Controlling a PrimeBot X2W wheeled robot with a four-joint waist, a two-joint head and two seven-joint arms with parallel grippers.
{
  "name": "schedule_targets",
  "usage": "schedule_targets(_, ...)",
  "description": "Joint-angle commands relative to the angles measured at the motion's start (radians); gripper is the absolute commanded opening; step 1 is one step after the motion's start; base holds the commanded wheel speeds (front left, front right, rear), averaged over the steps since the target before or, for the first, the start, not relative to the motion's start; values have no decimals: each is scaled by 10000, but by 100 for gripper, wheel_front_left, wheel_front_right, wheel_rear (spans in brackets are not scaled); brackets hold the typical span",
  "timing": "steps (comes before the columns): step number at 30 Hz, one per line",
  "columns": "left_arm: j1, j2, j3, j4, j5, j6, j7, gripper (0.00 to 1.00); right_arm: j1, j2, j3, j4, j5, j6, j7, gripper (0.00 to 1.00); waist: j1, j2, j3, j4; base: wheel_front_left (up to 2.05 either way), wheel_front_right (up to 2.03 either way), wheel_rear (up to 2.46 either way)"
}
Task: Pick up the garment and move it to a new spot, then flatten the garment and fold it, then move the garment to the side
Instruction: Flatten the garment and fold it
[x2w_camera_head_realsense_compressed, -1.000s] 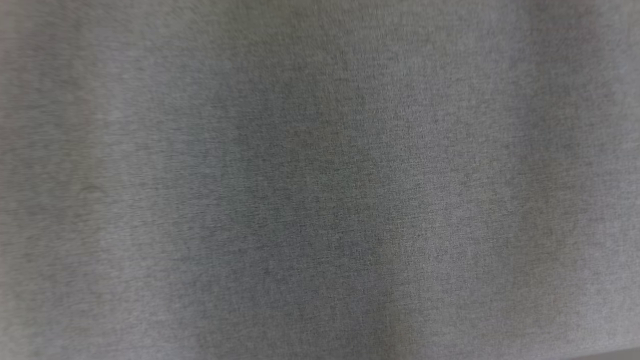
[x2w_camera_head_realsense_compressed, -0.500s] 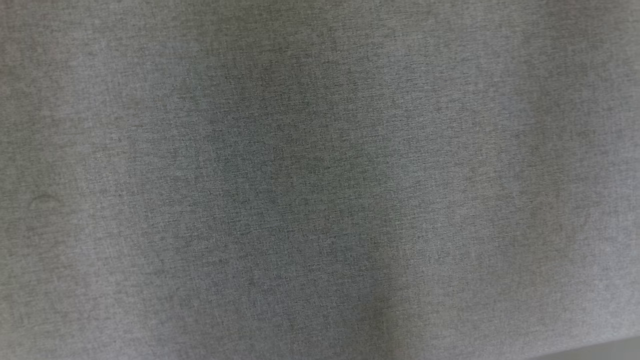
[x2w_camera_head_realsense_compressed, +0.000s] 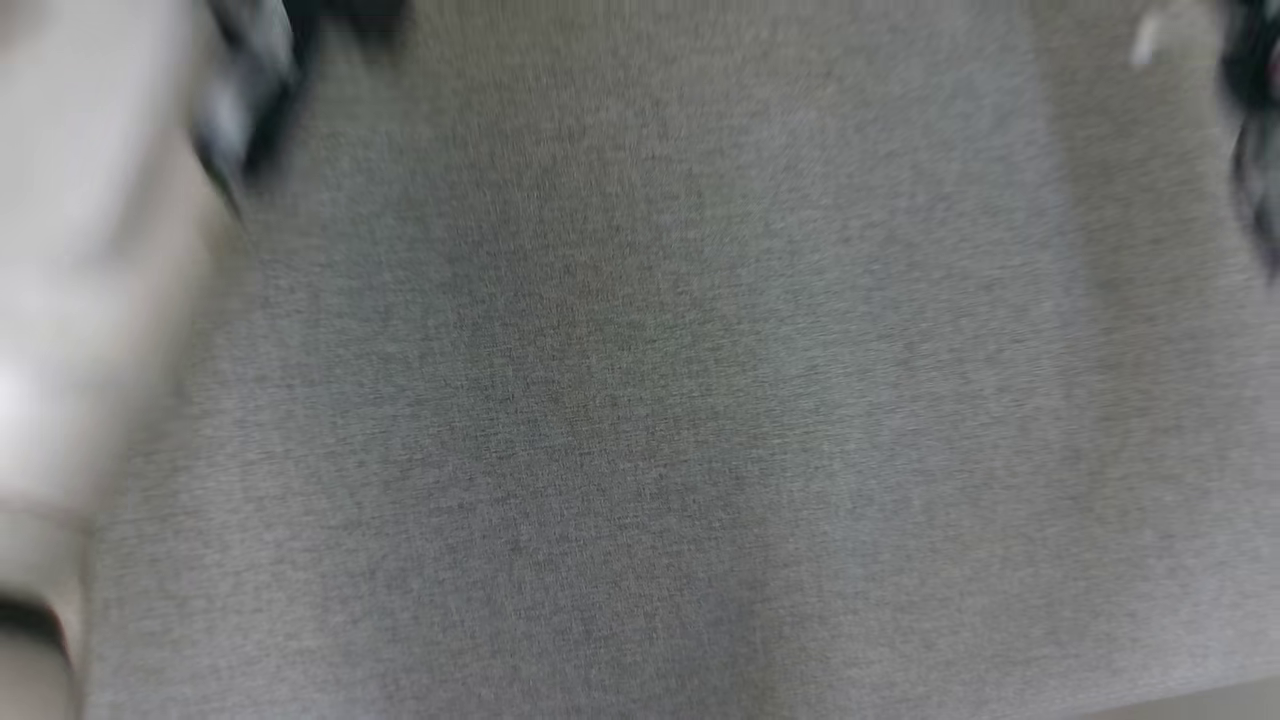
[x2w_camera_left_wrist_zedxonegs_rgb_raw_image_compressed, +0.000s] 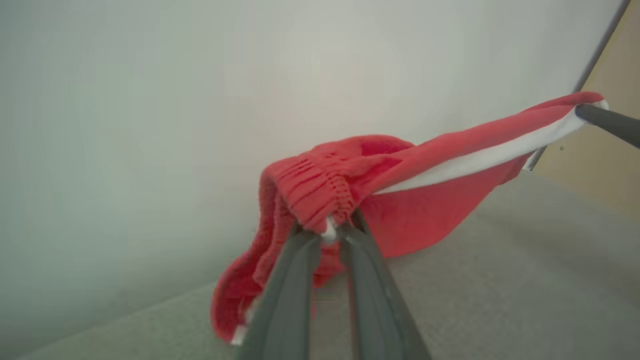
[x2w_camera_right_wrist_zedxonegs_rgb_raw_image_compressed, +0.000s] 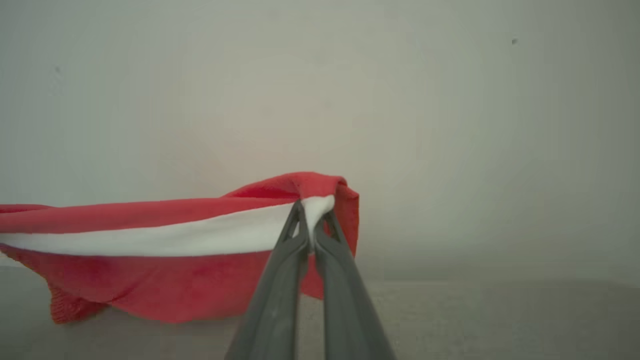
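The garment (x2w_camera_left_wrist_zedxonegs_rgb_raw_image_compressed: 415, 210) is red knit with a white band and hangs stretched between my two grippers just above the grey cloth-covered surface (x2w_camera_left_wrist_zedxonegs_rgb_raw_image_compressed: 500, 300). My left gripper (x2w_camera_left_wrist_zedxonegs_rgb_raw_image_compressed: 330, 231) is shut on the garment's ribbed red edge. One dark finger of the right gripper (x2w_camera_left_wrist_zedxonegs_rgb_raw_image_compressed: 607, 122) grips the far end at the upper right of the left wrist view. In the right wrist view, my right gripper (x2w_camera_right_wrist_zedxonegs_rgb_raw_image_compressed: 314, 220) is shut on the white band of the garment (x2w_camera_right_wrist_zedxonegs_rgb_raw_image_compressed: 165, 280), whose lower edge sags close to the surface.
A plain pale wall (x2w_camera_right_wrist_zedxonegs_rgb_raw_image_compressed: 450, 125) rises behind the grey surface (x2w_camera_head_realsense_compressed: 640, 400). A beige panel (x2w_camera_left_wrist_zedxonegs_rgb_raw_image_compressed: 612, 165) with a dark edge strip stands at the right. In the blurred head view, a pale forearm (x2w_camera_head_realsense_compressed: 60, 300) lies at the left and dark shapes (x2w_camera_head_realsense_compressed: 1250, 120) show at the top corners.
The head view has shifted and blurred. A pale forearm at the left and dark shapes at the top corners have come into it; before it held just grey cloth.
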Motion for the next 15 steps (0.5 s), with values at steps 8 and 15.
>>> schedule_targets(8, 5436, 642, 134, -3577, 431, 1470, -72, 0, 4750, -906, -224, -2141, 510, -25, -105, 0, 1, -1, -2332, 138, 0, 0, 0)
schedule_targets(15, 8975, 947, 288, -5540, 339, 2244, -77, 0, 8807, -910, -1278, -3578, 457, -26, -104, 0, 1, -1, -3367, 271, 0, 0, 0)
